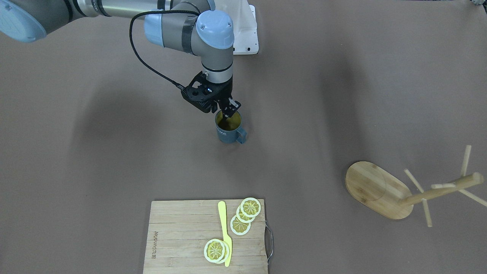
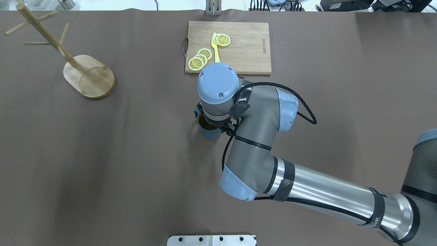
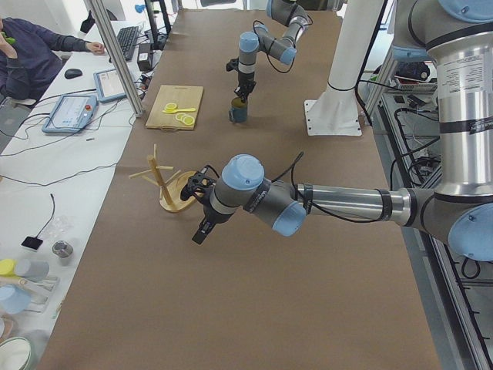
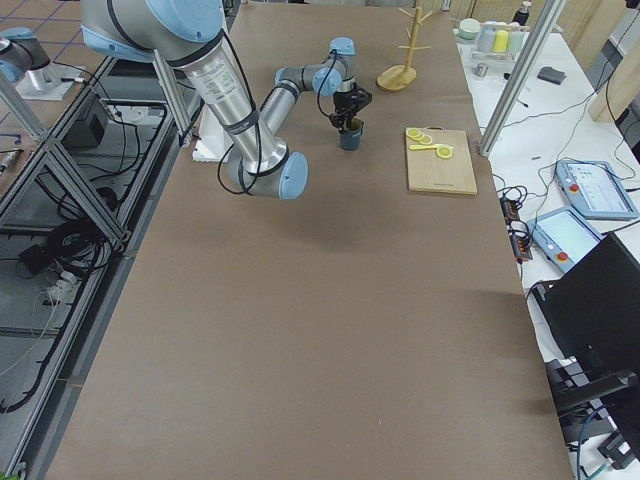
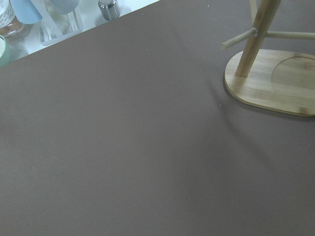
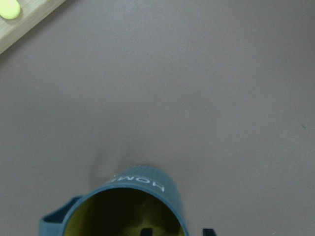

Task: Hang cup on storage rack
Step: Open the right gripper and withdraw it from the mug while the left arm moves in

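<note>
The dark teal cup [image 1: 229, 134] with a yellow-olive inside stands upright mid-table, its handle toward the rack side. My right gripper [image 1: 228, 110] hangs straight above it. In the right wrist view the cup [image 6: 147, 192] shows "HOME" lettering, and the gripper [image 6: 177, 231] straddles the rim with one fingertip [image 6: 146, 230] inside and the other outside, jaws apart. The bamboo storage rack [image 1: 376, 188] stands far off, also in the overhead view [image 2: 88, 77]. My left gripper [image 3: 200, 233] hovers above the table near the rack [image 3: 166, 185]; I cannot tell whether it is open.
A bamboo cutting board [image 1: 182, 243] with lemon slices [image 1: 245, 215] and a yellow knife [image 1: 225, 232] lies at the table's far edge from the robot. Jars and cups [image 5: 29, 14] stand off the table's end past the rack [image 5: 270, 83].
</note>
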You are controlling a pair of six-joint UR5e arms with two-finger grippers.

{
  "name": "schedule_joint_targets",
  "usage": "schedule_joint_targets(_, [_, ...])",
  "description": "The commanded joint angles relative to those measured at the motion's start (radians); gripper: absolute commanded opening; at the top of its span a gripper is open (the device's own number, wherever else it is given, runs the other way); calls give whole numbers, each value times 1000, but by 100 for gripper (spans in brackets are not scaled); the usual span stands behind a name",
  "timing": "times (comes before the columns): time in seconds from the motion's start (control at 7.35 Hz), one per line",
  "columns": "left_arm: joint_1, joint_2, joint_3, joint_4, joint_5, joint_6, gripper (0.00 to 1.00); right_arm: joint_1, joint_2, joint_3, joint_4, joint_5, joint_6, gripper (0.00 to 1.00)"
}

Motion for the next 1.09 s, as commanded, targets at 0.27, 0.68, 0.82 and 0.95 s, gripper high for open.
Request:
schedule_joint_targets(0.27, [3, -14, -25, -24, 0, -57, 99, 104, -88, 192, -96, 23, -277, 100])
schedule_joint_targets(0.68, [150, -14, -25, -275, -2, -160, 99, 310, -277, 274, -85, 187, -624, 100])
schedule_joint_targets(0.82, [208, -17, -25, -340, 2, -233, 99, 367, -334, 278, -83, 197, -761, 100])
schedule_joint_targets(0.95, [260, -37, -25, -392, 5, -305, 99, 433, -395, 281, -61, 238, -885, 100])
